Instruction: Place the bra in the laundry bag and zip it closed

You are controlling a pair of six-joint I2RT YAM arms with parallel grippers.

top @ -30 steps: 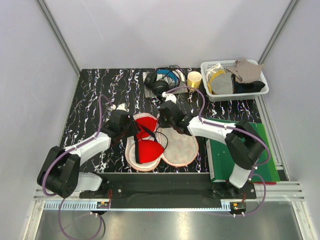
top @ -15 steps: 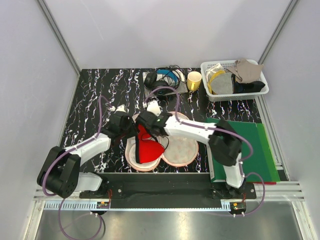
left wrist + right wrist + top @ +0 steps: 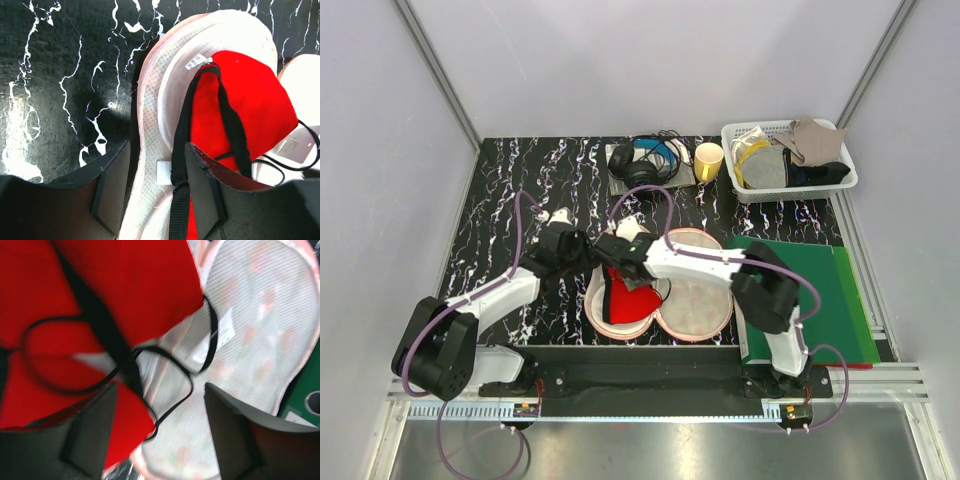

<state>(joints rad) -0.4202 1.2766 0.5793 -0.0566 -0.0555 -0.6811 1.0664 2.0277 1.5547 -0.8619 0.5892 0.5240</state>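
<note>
Overhead, arms hide what our wrist views show: right claw [image 3: 159, 432] gapes wide over the bra [image 3: 125, 285]; left claw [image 3: 157, 192] narrowly straddles the laundry bag [image 3: 150, 110] rim, whether gripping we cannot tell.

The laundry bag [image 3: 702, 300] is spread flat at the near middle of the table [image 3: 510, 190], its two lobes side by side. The bra [image 3: 628, 300] is lodged in the left lobe — one strap is trailed across onto the right lobe. The left gripper [image 3: 582, 252] is set at the left lobe's outer rim, with the rim between its fingers. The right gripper [image 3: 623, 266] is poised just beside it, over the bra's far end. A mat [image 3: 840, 290] is laid to the right of the bag. Along the far edge are ranged headphones [image 3: 638, 165], a cup [image 3: 708, 158] and — rightmost — a basket [image 3: 728, 135] in which cloths [image 3: 810, 140] are piled.
</note>
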